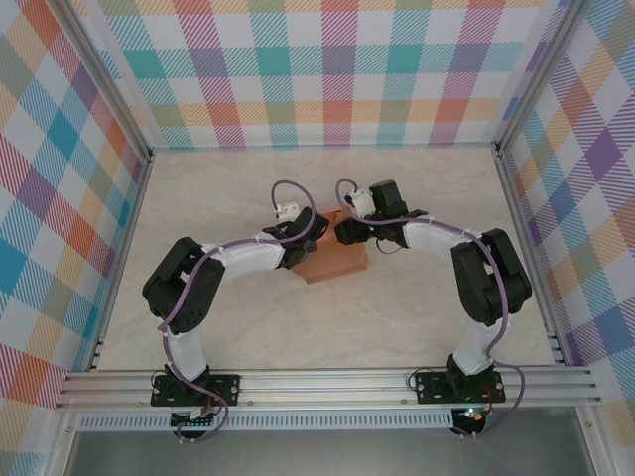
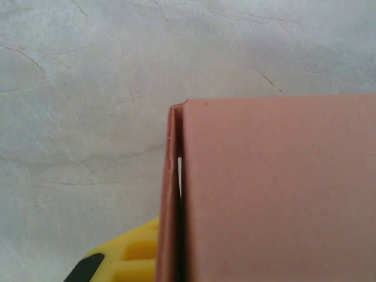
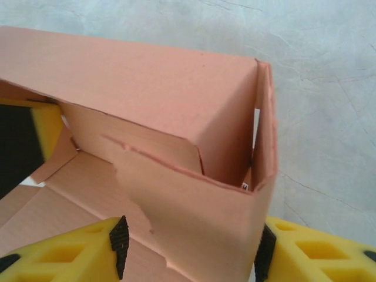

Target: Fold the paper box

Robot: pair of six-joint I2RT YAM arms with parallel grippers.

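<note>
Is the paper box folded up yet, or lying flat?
Partly folded, not closed: the paper box has walls standing and meeting at a corner, but the inside is open and one flap sits loose.

We see the paper box [image 2: 276,188] filling the near right, its flat salmon panel facing us. A thin side flap [image 2: 169,194] folds down its left edge, leaving a narrow slit. Our yellow left fingertip [image 2: 136,258] touches that flap. The pale marbled table [image 2: 88,88] lies beyond.

Open desk [image 1: 248,337] on every side — only the middle is crowded, left arm [image 1: 198,283] and right arm [image 1: 486,273] hemming in the paper box [image 1: 337,266].
</note>
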